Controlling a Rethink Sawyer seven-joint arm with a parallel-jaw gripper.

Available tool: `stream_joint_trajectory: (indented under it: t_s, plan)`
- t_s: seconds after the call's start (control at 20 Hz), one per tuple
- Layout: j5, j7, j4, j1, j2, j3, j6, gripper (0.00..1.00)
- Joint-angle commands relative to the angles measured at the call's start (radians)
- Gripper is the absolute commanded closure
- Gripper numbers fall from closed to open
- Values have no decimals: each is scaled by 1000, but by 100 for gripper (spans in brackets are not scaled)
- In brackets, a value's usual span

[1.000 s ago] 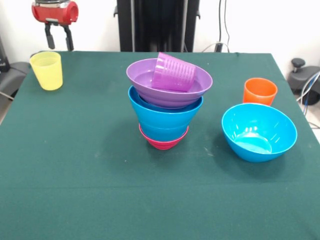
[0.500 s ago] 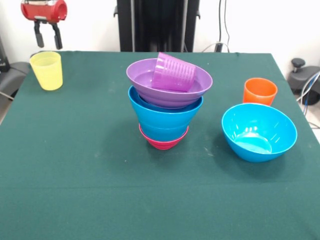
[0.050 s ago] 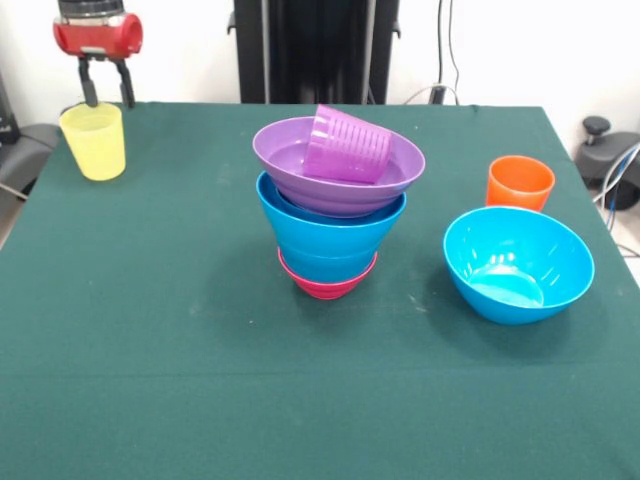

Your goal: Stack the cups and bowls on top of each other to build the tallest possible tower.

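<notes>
Pincer (image 3: pixel 105 98) is held wide and empty, just above the yellow cup (image 3: pixel 94 141). Pickup of that cup is judged the step in hand; a straight descent over its rim is called for. Table edge (image 3: pixel 30 190) lies close beside; tower (image 3: pixel 335 205) well apart, room ample.

Glossy plastic bowls (image 3: pixel 518 262) — matt green cloth table (image 3: pixel 150 350).

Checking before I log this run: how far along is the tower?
Done: tower of magenta, blue and purple bowls, with the purple cup tilted on top. In hand: nothing; the open gripper hangs above the yellow cup. Left: yellow cup, orange cup, loose blue bowl.
</notes>
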Motion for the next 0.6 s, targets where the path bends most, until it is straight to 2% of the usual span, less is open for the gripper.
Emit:
stream_joint_trajectory:
  t_s: [0.05, 0.2, 0.6]
  plan:
    - [-206, -92, -104, 90, 119, -72, -83, 0]
    - [-272, -40, -136, 107, 172, -113, -123, 0]
    - [-278, -63, -152, 96, 200, -116, -128, 0]
